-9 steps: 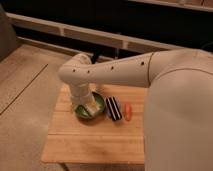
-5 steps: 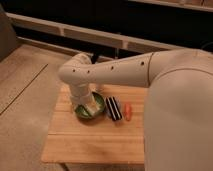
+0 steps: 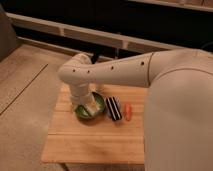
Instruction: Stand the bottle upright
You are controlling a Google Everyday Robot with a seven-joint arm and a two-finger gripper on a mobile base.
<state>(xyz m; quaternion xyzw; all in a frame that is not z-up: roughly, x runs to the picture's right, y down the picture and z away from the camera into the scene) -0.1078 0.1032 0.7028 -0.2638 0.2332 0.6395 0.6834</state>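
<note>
The bottle [image 3: 93, 107] shows as a small pale cream oblong shape lying tilted in or against the green bowl [image 3: 83, 113], near the middle of the wooden table [image 3: 95, 140]. My white arm reaches in from the right and bends down over the bowl. The gripper [image 3: 88, 101] is at the arm's lower end, and the wrist hides most of it. Whether it touches the bottle cannot be made out.
A black-and-white striped block [image 3: 114, 108] lies just right of the bowl, and a small orange-red object [image 3: 128, 111] lies beside it. The table's front half is bare wood. A dark wall with pale rails runs behind, and the floor lies to the left.
</note>
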